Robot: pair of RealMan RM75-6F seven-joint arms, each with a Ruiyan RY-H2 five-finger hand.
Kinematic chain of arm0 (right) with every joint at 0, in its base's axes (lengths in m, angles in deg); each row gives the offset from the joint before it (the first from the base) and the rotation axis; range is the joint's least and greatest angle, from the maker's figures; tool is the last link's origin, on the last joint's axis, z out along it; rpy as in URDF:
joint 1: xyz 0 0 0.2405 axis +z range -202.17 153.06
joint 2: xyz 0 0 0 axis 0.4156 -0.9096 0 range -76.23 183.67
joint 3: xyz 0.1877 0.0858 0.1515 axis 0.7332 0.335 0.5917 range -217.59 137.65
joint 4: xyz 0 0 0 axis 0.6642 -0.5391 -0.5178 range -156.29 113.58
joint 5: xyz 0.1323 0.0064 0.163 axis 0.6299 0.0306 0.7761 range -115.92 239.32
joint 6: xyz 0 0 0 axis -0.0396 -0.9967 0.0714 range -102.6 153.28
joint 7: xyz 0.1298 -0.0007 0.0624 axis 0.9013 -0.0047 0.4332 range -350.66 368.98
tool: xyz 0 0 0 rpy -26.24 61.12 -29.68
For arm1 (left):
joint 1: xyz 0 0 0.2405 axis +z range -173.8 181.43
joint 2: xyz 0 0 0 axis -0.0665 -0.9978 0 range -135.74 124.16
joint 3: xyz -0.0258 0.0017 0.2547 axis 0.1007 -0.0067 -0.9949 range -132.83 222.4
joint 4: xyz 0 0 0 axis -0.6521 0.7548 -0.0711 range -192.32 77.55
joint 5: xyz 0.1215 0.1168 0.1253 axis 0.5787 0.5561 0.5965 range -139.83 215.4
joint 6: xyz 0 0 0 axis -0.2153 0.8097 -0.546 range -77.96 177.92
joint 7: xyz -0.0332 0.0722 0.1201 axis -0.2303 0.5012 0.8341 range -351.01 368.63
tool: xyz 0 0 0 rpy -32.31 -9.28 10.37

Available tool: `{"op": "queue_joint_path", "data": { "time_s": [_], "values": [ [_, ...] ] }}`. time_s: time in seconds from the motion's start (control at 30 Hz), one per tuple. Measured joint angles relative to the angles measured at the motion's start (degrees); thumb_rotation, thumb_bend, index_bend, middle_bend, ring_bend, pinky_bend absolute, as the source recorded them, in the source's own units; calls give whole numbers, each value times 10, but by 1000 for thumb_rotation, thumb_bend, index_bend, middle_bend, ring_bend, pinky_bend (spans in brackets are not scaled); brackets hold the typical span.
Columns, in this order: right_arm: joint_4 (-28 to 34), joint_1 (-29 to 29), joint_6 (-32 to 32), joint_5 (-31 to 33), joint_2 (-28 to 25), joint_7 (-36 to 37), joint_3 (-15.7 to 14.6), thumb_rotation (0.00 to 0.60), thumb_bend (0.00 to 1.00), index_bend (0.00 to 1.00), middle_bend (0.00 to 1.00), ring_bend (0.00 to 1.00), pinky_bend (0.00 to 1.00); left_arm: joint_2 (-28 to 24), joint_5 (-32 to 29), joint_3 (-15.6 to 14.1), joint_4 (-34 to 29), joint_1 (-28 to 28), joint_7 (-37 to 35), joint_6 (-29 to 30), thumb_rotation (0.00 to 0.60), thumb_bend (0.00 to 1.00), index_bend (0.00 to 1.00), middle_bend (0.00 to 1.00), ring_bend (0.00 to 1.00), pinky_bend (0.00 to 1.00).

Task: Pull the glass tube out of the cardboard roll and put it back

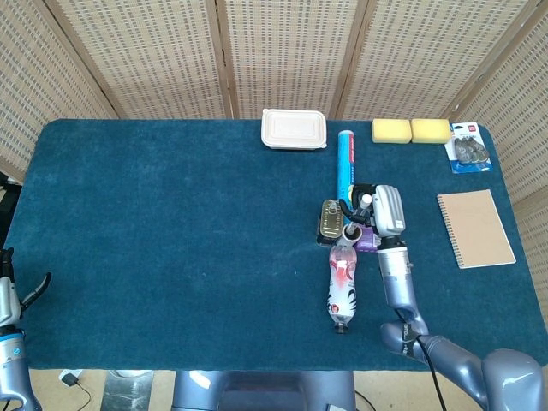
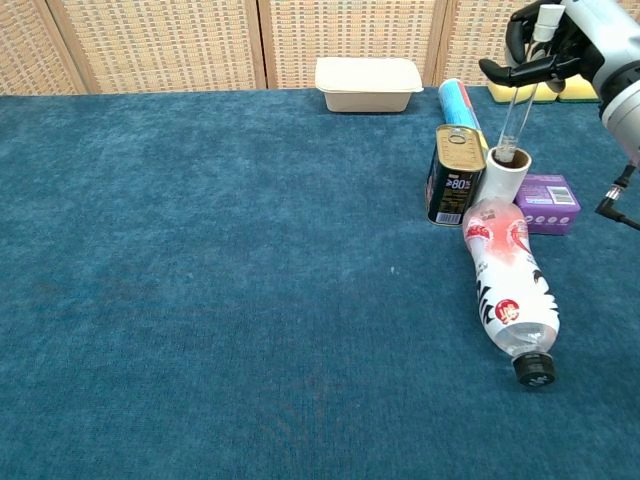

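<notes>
A white cardboard roll (image 2: 505, 174) stands upright between a tin can and a purple box; from the head view I see its open top (image 1: 351, 230). My right hand (image 2: 548, 45) (image 1: 374, 208) hovers above it and pinches the capped top of a clear glass tube (image 2: 517, 105). The tube hangs nearly upright, and its lower end sits just inside the roll's mouth. My left hand (image 1: 10, 295) shows at the lower left edge of the head view, at the table's left edge, fingers apart and holding nothing.
A tin can (image 2: 455, 174) touches the roll's left side and a purple box (image 2: 546, 203) lies to its right. A plastic bottle (image 2: 508, 283) lies in front. Behind are a blue tube (image 2: 459, 101), a white container (image 2: 367, 83), yellow sponges (image 1: 411, 130), and a notebook (image 1: 475, 228).
</notes>
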Motion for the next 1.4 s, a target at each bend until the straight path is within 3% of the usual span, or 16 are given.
{"op": "queue_joint_path", "data": {
  "time_s": [0.9, 1.4],
  "values": [
    [-36, -7, 2, -13, 12, 36, -14, 600, 348, 799, 957, 882, 767, 0, 0, 0, 0, 0, 0, 0, 0, 0, 7, 68, 0, 73],
    [-49, -8, -4, -24, 17, 56, -21, 600, 331, 743, 897, 815, 710, 0, 0, 0, -1, 0, -1, 0, 3, 0, 7, 68, 0, 73]
  ]
}}
